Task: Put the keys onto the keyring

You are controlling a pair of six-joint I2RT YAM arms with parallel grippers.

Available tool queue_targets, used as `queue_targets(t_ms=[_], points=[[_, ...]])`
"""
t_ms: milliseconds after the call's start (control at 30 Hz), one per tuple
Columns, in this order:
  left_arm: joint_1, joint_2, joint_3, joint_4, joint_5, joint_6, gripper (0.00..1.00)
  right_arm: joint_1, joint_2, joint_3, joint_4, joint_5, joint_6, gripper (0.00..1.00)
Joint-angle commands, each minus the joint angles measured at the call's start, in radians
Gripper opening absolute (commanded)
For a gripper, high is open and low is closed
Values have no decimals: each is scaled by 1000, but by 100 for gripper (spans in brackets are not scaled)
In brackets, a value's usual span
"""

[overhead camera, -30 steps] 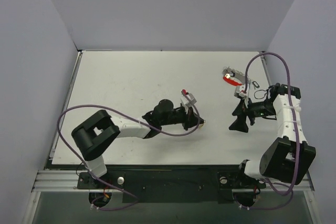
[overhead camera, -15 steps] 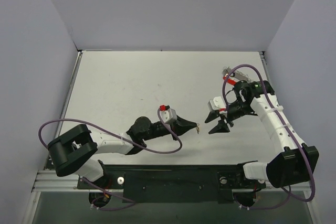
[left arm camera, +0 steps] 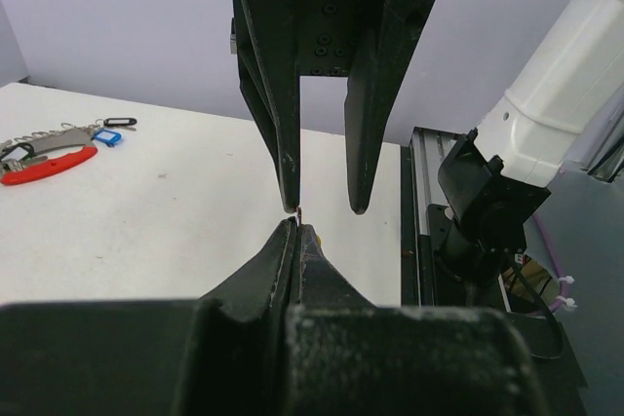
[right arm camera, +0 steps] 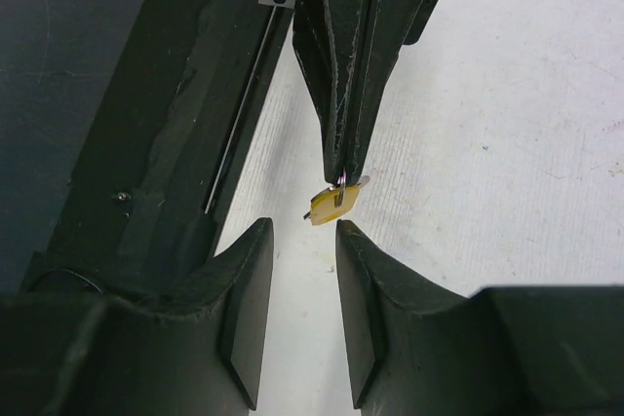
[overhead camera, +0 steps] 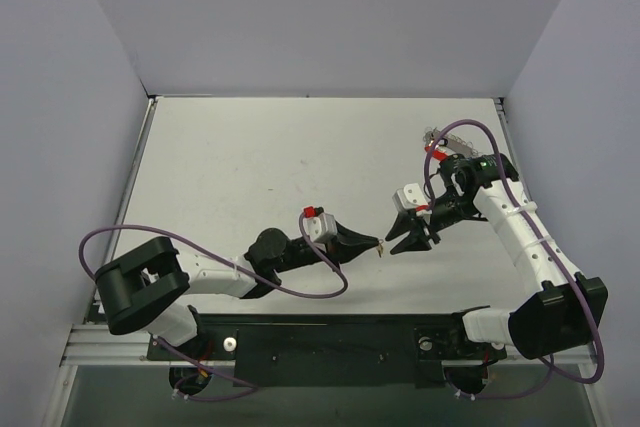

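Observation:
My left gripper is shut. It pinches the small wire loop of a yellow key, which hangs from its tip over the table's middle front. My right gripper faces it tip to tip, jaws apart with nothing between them, and the key hangs just beyond its fingertips. In the left wrist view my left gripper meets the right one's fingers coming down from above. The keyring, a silvery chain with a red piece, lies at the back right. It shows again as the keyring, with blue and black heads beside it.
Purple cables loop from both arms, one low beside the left arm and another over the chain cluster. The table's front edge rail is in front of the grippers, and the right arm's base is off to the right.
My right arm swung left toward the table's middle, and its jaws narrowed. My left arm shifted slightly and still holds the yellow key.

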Motion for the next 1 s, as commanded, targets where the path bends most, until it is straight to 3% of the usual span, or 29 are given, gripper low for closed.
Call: queue_targets(t_ms=[0, 667, 967], points=[[-11, 21, 20, 90, -4, -13, 0, 8, 1, 16, -258, -75, -5, 28], [-20, 44, 26, 129, -4, -19, 0, 45, 3, -9, -203, -78, 51, 22], [-25, 52, 31, 139, 7, -22, 0, 46, 15, -9, -192, -79, 58, 28]])
